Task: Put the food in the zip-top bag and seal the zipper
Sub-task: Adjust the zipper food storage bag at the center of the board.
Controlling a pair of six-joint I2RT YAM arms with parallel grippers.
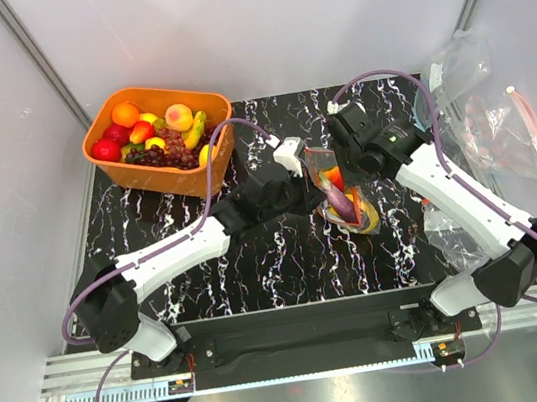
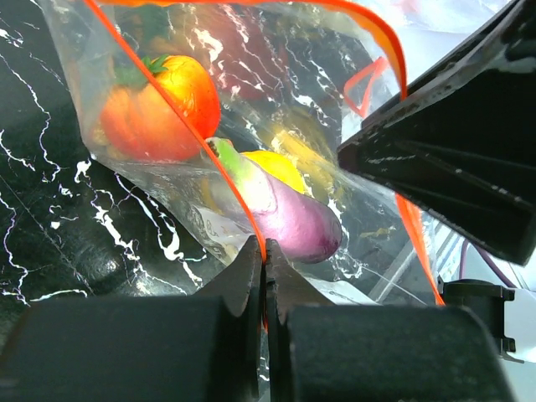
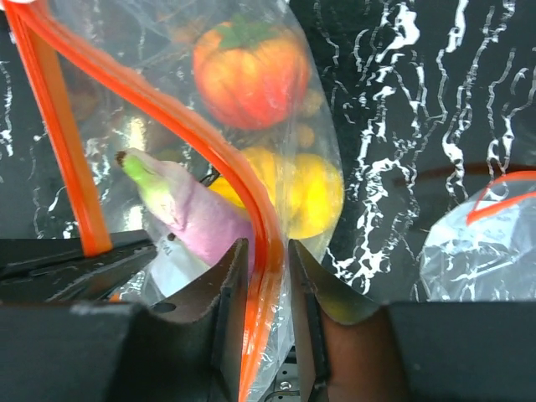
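Note:
The small clear zip-top bag (image 1: 345, 198) hangs between both grippers over the middle of the black marble table. It holds an orange pumpkin-like piece (image 3: 249, 71), a purple eggplant (image 3: 188, 213) and a yellow piece (image 3: 314, 193). Its orange-red zipper (image 2: 167, 96) stands parted at the mouth. My left gripper (image 2: 265, 251) is shut on one side of the zipper, right beside the eggplant (image 2: 289, 219). My right gripper (image 3: 268, 251) straddles the other side of the zipper (image 3: 201, 138). Its jaws are a little apart, with the strip against the left finger.
An orange basket (image 1: 172, 178) of toy fruit stands at the back left. Larger clear bags lie at the right edge, one with a pink-red strip (image 1: 506, 135) and one bluish (image 1: 455, 62). Another clear bag (image 3: 477, 243) lies near the right arm.

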